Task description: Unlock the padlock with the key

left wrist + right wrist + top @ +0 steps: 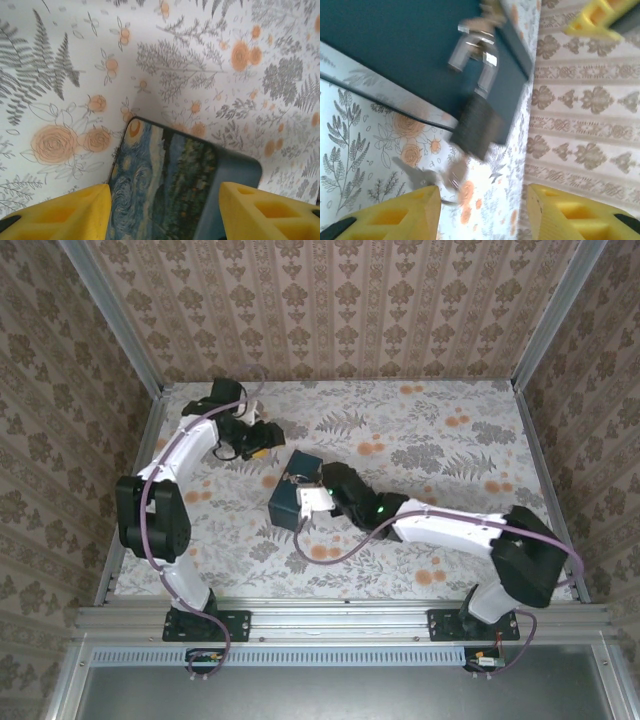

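Note:
The padlock (477, 125), a dark body on a silver shackle (475, 55), hangs from a hasp on a dark blue box (395, 40) and is motion-blurred. A small blurred brownish shape just under it looks like the key (455, 174). Whether the shackle is sprung I cannot tell. My right gripper (482, 215) is open below the padlock, its yellow fingers (395, 215) wide apart and empty. In the top view it sits at the box's (284, 506) right side (313, 500). My left gripper (165, 215) is open above the box's swirl-printed lid (160, 185).
The box stands mid-table on a floral cloth (430, 440). Patterned walls close in the back and both sides, with metal rails (545, 480) along the edges. A purple cable (335, 555) loops on the table near the right arm.

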Robot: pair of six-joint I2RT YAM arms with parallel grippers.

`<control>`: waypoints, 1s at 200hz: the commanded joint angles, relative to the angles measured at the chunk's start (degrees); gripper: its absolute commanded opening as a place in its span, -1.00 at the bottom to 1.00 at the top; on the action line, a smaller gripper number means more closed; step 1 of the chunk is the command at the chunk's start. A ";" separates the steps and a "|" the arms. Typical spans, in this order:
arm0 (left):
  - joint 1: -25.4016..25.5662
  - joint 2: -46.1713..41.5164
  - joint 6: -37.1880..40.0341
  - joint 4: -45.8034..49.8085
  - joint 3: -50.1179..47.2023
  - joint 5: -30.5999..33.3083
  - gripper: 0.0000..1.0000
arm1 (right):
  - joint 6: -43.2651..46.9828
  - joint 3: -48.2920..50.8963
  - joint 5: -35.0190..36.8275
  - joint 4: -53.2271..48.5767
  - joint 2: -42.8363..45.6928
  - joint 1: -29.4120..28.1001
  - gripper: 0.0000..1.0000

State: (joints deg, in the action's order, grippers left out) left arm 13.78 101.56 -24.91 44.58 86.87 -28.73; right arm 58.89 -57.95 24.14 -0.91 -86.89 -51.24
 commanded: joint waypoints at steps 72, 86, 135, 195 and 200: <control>1.49 -1.44 -1.37 -0.05 -2.74 1.37 0.19 | -74.79 -18.06 -42.28 -24.25 -6.85 16.05 -0.17; 1.75 -2.68 -1.39 -0.14 -4.60 1.99 0.19 | -77.31 -16.39 -42.12 -19.22 -7.66 16.09 -0.10; 1.95 -4.60 -2.23 -1.19 -8.06 2.41 0.19 | -82.12 -17.35 -49.07 -16.01 -12.46 18.09 -0.04; 2.30 -4.87 -2.82 -2.24 -9.25 2.10 0.19 | -86.57 -15.44 -53.70 -10.35 -14.31 18.55 -0.05; 2.37 -4.86 -2.78 -2.35 -9.33 2.10 0.19 | -87.02 -15.59 -54.34 -9.96 -14.48 18.55 -0.06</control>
State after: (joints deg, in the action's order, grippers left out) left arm 15.77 98.24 -27.00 42.85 78.37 -26.79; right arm -23.92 -74.13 -25.58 -15.92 -100.29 -32.99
